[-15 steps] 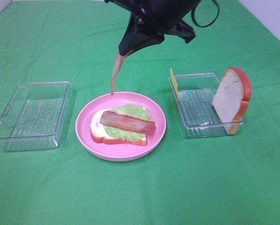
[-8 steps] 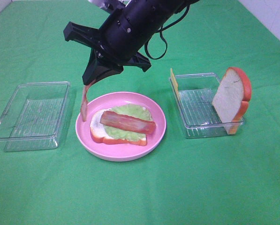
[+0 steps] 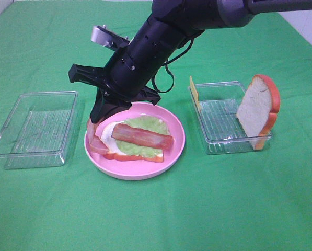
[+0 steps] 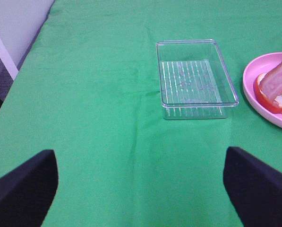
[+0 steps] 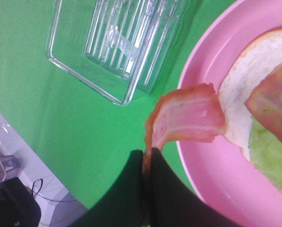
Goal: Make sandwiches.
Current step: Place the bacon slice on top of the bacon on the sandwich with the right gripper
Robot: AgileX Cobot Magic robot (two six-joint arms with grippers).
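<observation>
Pinching a second bacon strip (image 3: 95, 142) in clamped jaws, the right tool (image 3: 97, 116) drapes it over the left edge of the pink plate (image 3: 140, 175), with the strip's free end on the bottom bread slice (image 3: 106, 137). Lettuce (image 3: 137, 149) and a first bacon strip (image 3: 142, 137) already lie on that slice. Left to do, I judge: release this strip, then add the cheese (image 3: 194, 91) and the top bread slice (image 3: 256, 111), both leaning at the right tray (image 3: 223, 146). The left tool (image 4: 141, 182) hangs spread and empty over the surface (image 4: 98, 118), near the left tray (image 4: 192, 71).
</observation>
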